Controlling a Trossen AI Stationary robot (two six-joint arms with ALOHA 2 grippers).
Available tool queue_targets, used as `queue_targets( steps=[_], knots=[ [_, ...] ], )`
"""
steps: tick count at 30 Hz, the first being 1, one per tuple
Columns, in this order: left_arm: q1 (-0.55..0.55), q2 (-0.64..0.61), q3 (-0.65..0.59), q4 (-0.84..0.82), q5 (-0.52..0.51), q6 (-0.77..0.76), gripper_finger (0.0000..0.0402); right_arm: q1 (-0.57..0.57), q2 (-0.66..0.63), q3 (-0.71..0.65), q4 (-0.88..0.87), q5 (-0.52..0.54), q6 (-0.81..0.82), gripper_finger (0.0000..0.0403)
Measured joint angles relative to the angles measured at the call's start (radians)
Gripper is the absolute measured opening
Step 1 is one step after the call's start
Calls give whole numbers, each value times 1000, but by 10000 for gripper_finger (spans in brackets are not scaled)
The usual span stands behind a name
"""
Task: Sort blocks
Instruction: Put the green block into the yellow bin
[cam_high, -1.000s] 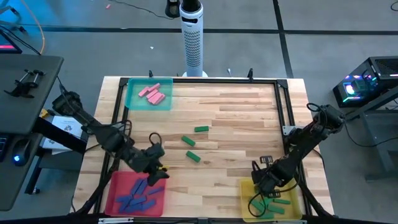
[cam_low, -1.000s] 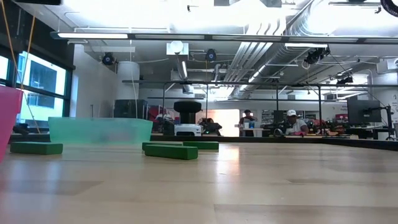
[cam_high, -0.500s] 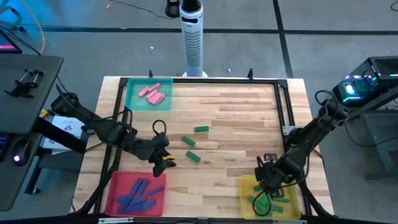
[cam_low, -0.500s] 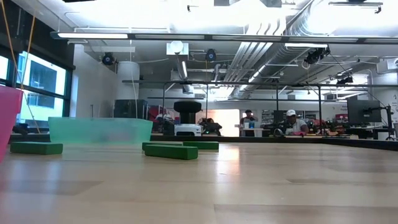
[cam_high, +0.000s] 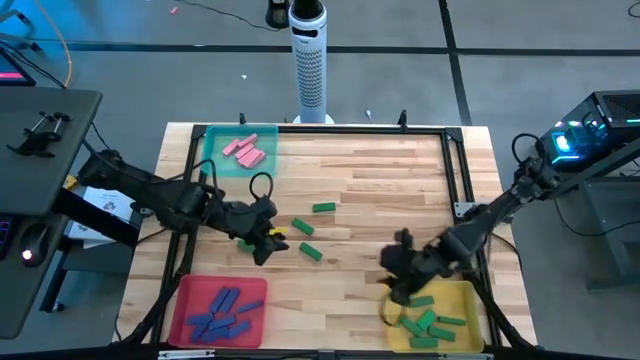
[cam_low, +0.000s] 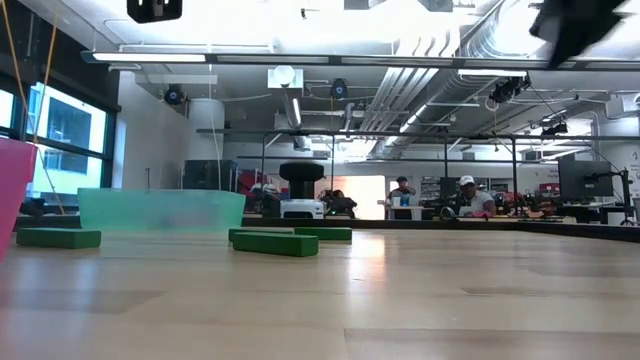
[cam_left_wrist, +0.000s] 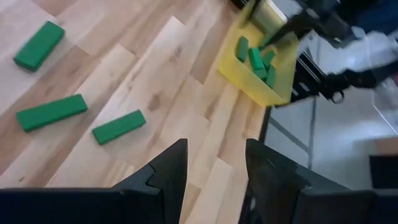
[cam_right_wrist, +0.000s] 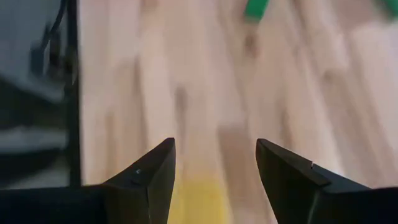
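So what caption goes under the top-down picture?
Both open grippers, left and right, near three loose green blocks.

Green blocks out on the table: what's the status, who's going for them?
Left gripper open, empty, beside three loose green blocks. Right gripper open, empty, just off the yellow tray. Nothing in the way.

Grey floor (cam_high: 520, 80), white tower fan (cam_high: 309, 60), exposed ceiling ducts (cam_low: 450, 40), perhaps windows (cam_low: 60, 140) at left

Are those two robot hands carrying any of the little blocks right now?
No. The left hand and the right hand are both open, with nothing between their fingers.
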Motion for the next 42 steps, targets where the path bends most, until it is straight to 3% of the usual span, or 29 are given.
queue_targets(
  steps=[5,10,16,22,25,29,36,39,42],
  knots=[
    [24,-44,0,-78,126,46,147,-159,101,0,221,0,-139,213],
    [0,-116,0,-367,169,41,147,-299,280,13,507,-101,-267,255],
    [-74,-207,0,-648,66,36,147,-376,501,176,599,-78,-431,279],
    [-129,-275,-1,-722,-90,83,147,-381,710,418,453,20,-495,270],
    [-143,-298,-1,-722,-99,93,147,-380,785,513,271,54,-360,255],
    [-155,-312,-1,-721,-133,105,147,-381,831,548,162,-1,-230,210],
    [-158,-312,-1,-687,-191,112,147,-368,811,528,96,-47,-109,52],
    [-158,-310,-1,-683,-209,112,147,-361,773,556,17,-104,-110,51],
    [-158,-309,-1,-669,-260,103,147,-326,692,635,-103,-93,-122,51]
  ],
)
